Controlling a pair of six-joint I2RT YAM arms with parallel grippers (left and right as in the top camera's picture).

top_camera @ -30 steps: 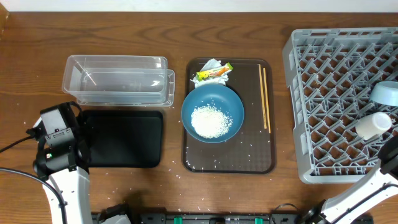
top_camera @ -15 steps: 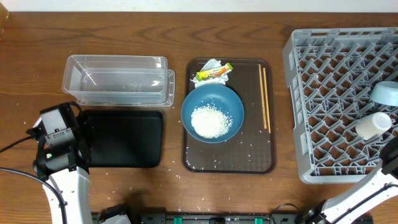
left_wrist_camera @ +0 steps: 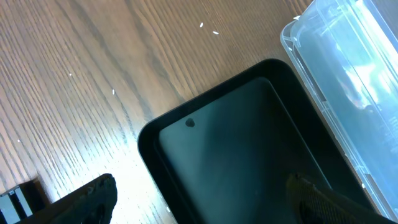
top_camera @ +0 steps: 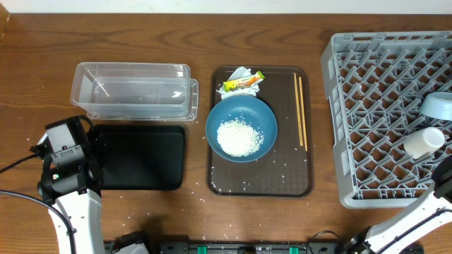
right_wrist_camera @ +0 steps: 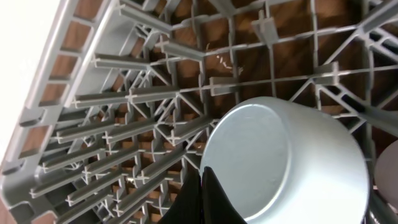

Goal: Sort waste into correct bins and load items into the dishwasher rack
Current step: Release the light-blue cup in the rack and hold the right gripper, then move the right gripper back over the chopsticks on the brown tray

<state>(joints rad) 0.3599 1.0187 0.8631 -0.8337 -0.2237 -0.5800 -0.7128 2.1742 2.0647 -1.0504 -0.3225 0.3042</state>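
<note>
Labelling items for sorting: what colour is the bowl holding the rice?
The bowl is dark blue; clearest overhead.

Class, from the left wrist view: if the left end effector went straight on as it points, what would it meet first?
Probably the black tray, framed between the left end effector's open fingers; depth unclear.

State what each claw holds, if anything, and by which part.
Nothing is held. The left claw is open by the black tray; the right claw is shut on nothing, beside the light-blue bowl in the rack.
</note>
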